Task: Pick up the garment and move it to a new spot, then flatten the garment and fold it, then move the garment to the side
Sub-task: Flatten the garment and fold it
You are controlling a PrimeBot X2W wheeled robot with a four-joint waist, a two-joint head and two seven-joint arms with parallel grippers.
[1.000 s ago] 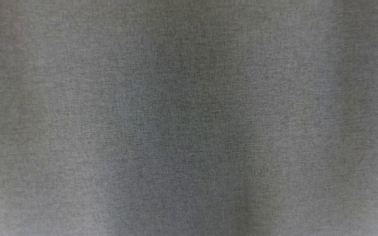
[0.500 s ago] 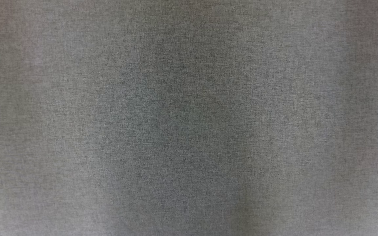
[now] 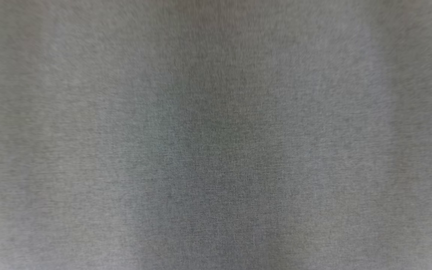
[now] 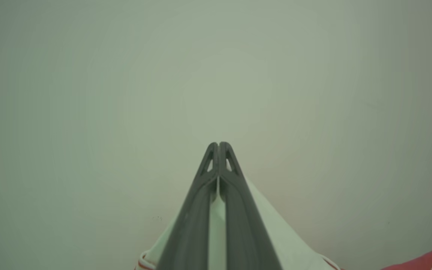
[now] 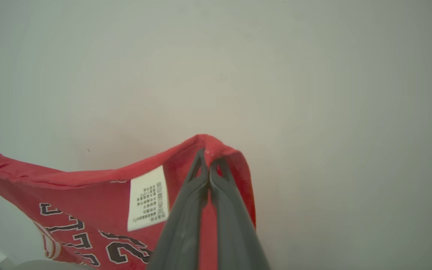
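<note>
Both tools are clamped on the garment [image 5: 88,195] — left tool [image 4: 219,144] on a white bit with red trim, right tool [image 5: 208,157] on the red hem by the care label [image 5: 148,198] — so it hangs strung between them. Worry is each pinch only has a thin edge of slick-looking fabric; pull apart too hard and a corner could slip and it'd bunch up.
</note>
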